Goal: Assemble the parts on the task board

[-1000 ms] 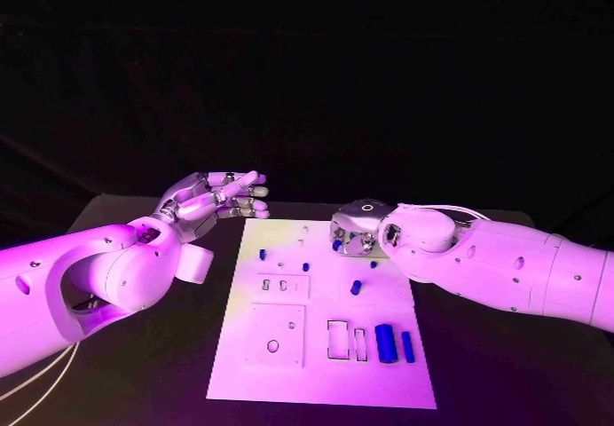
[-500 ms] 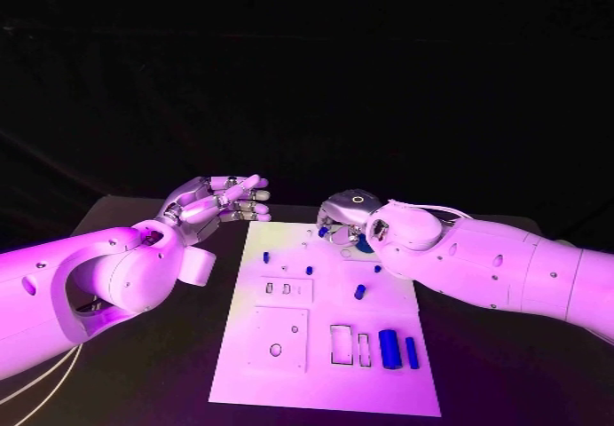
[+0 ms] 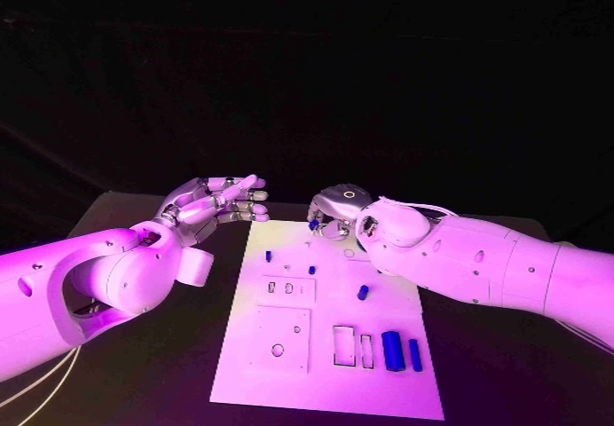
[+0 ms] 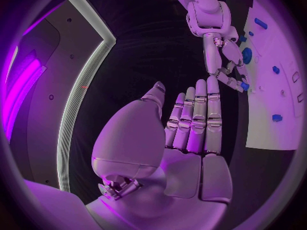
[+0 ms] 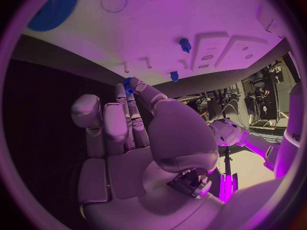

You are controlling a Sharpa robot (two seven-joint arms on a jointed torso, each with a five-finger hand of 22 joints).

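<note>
right hand (image 5: 137,133) pinches small blue part (image 5: 128,90) — gear (image 5: 54,7) in wrist view

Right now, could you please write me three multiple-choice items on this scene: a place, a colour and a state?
1. Where do the two long bars lie? A) near right part of the board B) its far left corner C) off it.
2. What colour are the small pieces? A) red B) blue C) yellow.
3. What is the left robot hand doing? A) gripping a bar B) pressing the board C) holding nothing.
Answers: 1 A, they lie by the near right edge; 2 B, all look blue; 3 C, its palm is empty.
</note>
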